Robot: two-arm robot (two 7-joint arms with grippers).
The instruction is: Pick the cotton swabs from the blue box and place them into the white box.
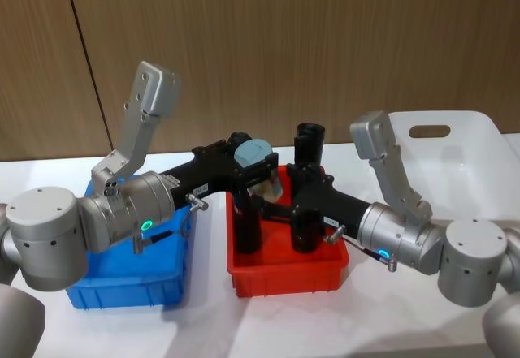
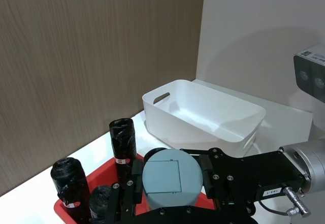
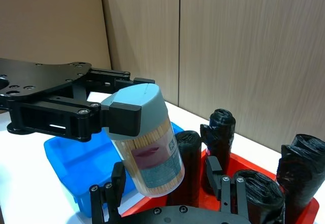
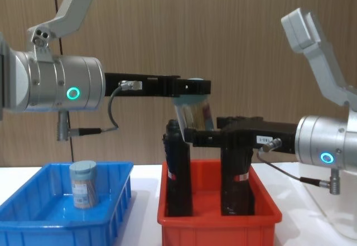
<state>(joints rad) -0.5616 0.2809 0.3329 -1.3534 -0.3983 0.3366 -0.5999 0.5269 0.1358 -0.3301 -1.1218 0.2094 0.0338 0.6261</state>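
One swab jar (image 4: 83,184) stands in the blue box (image 4: 33,223); the left gripper (image 1: 254,157) clamps a second jar (image 3: 150,148) by its lid, tilted, over the red bin (image 1: 284,277); the right gripper (image 4: 192,136), fingers spread, sits just beneath, nearer the white box (image 1: 471,155).

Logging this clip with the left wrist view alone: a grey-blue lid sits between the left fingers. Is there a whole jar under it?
Observer: Yes. The left gripper clamps a cotton swab jar at its lid. The jar is tilted, with tan sticks inside.
Operator: Where is the right gripper?
Observer: The right gripper is open, fingers either side of the jar's base, above the red bin.
Operator: Anything in the blue box?
Observer: A second jar stands upright in the blue box.
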